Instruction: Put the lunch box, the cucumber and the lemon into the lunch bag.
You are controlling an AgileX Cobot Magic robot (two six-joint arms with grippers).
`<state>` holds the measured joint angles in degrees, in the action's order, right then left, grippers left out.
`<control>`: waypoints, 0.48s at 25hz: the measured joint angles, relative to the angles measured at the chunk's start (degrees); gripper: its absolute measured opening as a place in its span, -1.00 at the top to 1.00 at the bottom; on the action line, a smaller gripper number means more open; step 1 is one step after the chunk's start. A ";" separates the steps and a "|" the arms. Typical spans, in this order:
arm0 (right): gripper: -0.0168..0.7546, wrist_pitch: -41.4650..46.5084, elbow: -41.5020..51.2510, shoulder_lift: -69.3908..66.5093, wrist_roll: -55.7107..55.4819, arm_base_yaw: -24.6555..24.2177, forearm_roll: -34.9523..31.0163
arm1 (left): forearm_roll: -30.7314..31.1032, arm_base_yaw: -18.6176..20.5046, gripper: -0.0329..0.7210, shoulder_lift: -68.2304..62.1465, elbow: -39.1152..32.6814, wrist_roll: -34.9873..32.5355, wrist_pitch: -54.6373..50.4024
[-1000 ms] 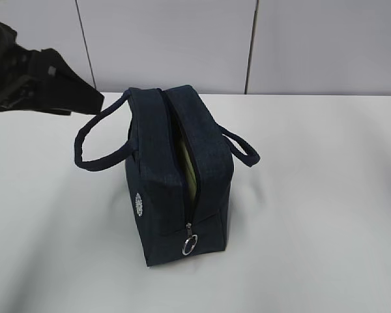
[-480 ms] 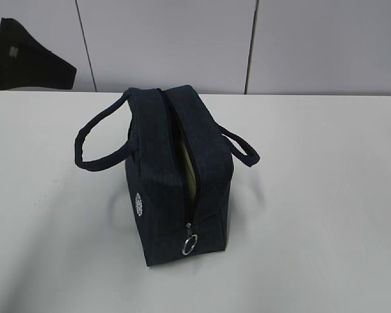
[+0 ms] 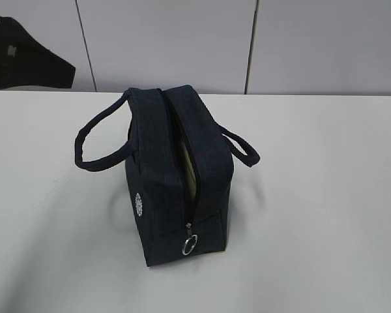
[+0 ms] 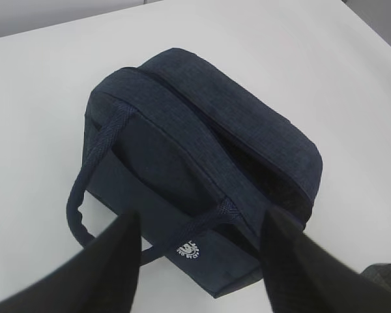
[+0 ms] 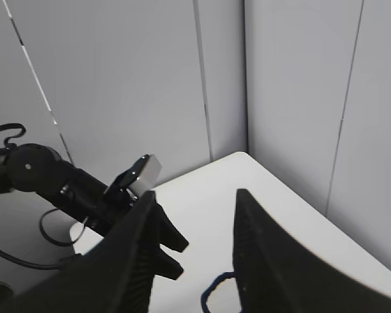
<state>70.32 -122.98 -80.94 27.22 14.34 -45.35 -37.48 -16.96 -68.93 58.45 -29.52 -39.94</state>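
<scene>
Up at the far left, the left gripper [image 4: 199, 261] hangs above the table [image 3: 326, 195] with jaws spread and nothing between them. Centre, the lunch bag [image 3: 176, 176] stands upright, zipper partly undone, the lunch box [image 3: 188, 163] showing pale green inside. Right gripper [image 5: 192, 254] aloft, jaws apart, empty

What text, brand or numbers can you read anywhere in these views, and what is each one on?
No text can be read in any view.
Lunch bag: a small round white logo on its side panel, also seen in the left wrist view; it is too small and blurred to make out any letters.
Zipper ring pull: plain metal, no marking visible.
Table and wall panels: no labels or signs.
</scene>
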 joint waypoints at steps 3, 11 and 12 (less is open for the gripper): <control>0.22 -0.40 0.00 -0.58 -0.20 0.00 -4.86 | -0.23 0.00 -0.15 0.33 0.00 0.00 -0.40; 0.33 -1.48 0.00 3.08 -1.35 0.00 3.06 | -0.23 0.00 -0.12 0.35 0.00 0.00 -3.16; 0.35 -1.56 0.00 4.44 -1.85 0.00 5.13 | -0.23 0.00 -0.11 0.35 0.00 0.00 -3.18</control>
<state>68.76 -122.98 -76.50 25.37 14.34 -40.23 -37.71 -16.96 -68.58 58.45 -29.52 -43.11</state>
